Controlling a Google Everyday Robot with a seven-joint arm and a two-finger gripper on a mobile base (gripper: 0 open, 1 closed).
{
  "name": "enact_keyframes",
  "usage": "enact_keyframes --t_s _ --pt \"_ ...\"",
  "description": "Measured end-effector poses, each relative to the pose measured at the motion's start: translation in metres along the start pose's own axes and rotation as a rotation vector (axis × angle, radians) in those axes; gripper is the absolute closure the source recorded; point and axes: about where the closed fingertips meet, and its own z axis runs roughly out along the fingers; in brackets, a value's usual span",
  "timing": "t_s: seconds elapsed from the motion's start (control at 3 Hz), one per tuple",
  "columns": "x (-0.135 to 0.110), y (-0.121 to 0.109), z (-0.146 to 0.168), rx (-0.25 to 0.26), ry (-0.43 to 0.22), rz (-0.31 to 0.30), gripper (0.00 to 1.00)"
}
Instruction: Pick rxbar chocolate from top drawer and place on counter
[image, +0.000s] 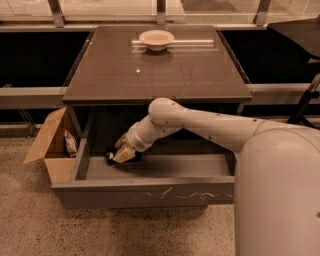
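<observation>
The top drawer (145, 192) is pulled out under the counter (165, 75). Its grey front panel is scratched. My gripper (123, 154) reaches down into the drawer's left part, with the pale arm (200, 122) coming in from the right. A small black thing, the rxbar chocolate (109, 157), lies on the drawer floor right at the gripper's left side. The gripper covers most of it. I cannot tell whether the gripper holds it.
A pale bowl (156, 37) stands at the back of the counter. An open brown cardboard box (50, 145) with a pale snack bag (70, 143) sits on the speckled floor left of the drawer. My robot body (280, 200) fills the lower right.
</observation>
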Motion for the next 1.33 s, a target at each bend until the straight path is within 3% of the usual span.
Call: enact_keyframes --t_s 0.33,0.67,1.0,1.33 --pt "-0.021 -0.002 -0.049 0.048 -0.155 -0.069 1.0" --pt "-0.033 0.0 -0.091 0.065 -0.255 -0.122 1.0" --pt "-0.044 0.004 -0.129 0.071 -0.28 -0.17 1.0" --pt "-0.049 0.009 -0.135 0.078 -0.28 -0.173 1.0"
